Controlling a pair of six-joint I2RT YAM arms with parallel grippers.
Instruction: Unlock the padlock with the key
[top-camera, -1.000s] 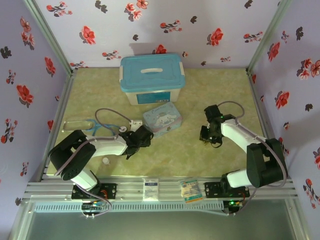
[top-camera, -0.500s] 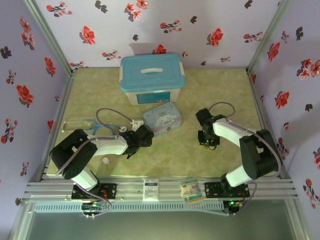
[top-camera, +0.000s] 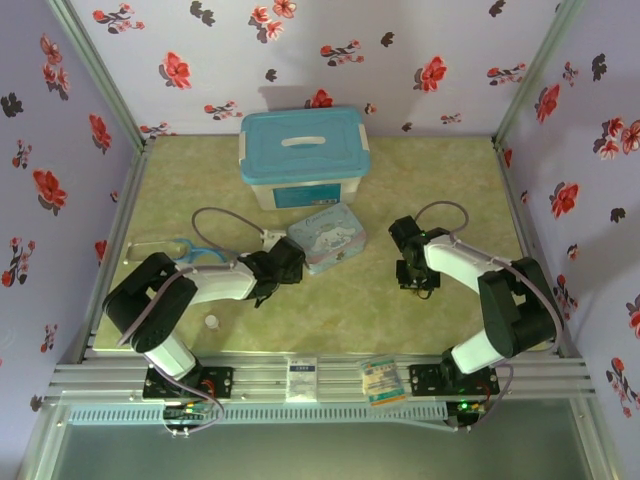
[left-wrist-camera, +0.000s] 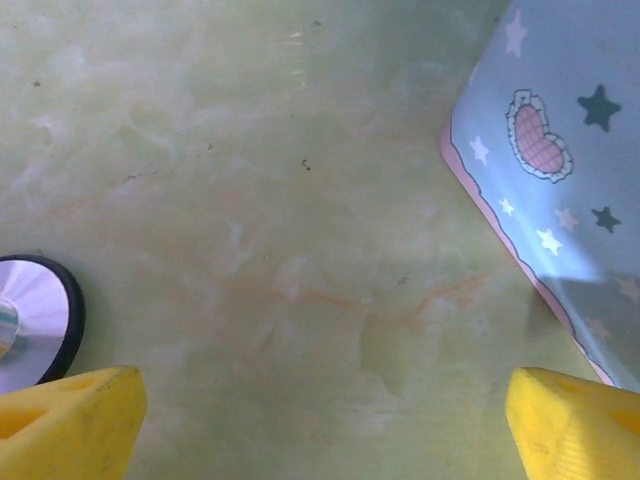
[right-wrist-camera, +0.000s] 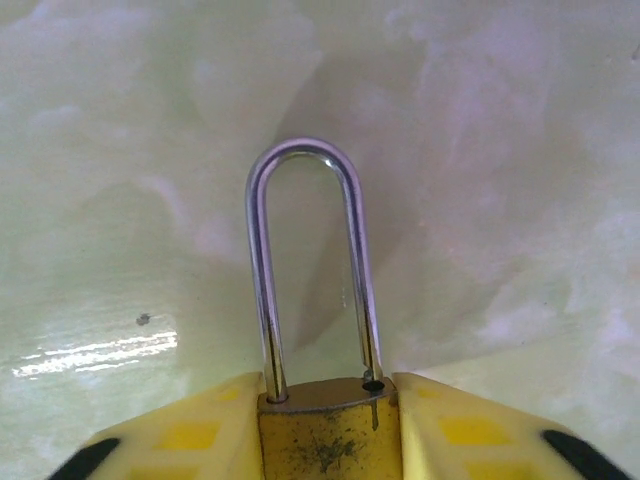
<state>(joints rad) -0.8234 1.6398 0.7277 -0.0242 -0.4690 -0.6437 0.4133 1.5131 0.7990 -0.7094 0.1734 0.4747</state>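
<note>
We record: right gripper (right-wrist-camera: 325, 425) pinches the padlock (right-wrist-camera: 318, 450) by its brass body, shackle (right-wrist-camera: 300, 148) pointing outward; left gripper (left-wrist-camera: 320, 400) spread wide over the table (left-wrist-camera: 300, 200), between stethoscope disc (left-wrist-camera: 30, 320) and cartoon tin (left-wrist-camera: 565, 170).

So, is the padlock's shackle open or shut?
Open, it seems: only the left leg of the shackle runs down into the padlock body, which sits between the fingers of the right claw.

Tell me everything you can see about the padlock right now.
The small brass padlock has a scuffed, dark-speckled body and a long, slender silver shackle pointing forward out of the grip, only the left leg running into the body's top. The right claw grips the body, yellow fingers against both sides, above the pale green marbled table; whether it touches the table is unclear.
</note>
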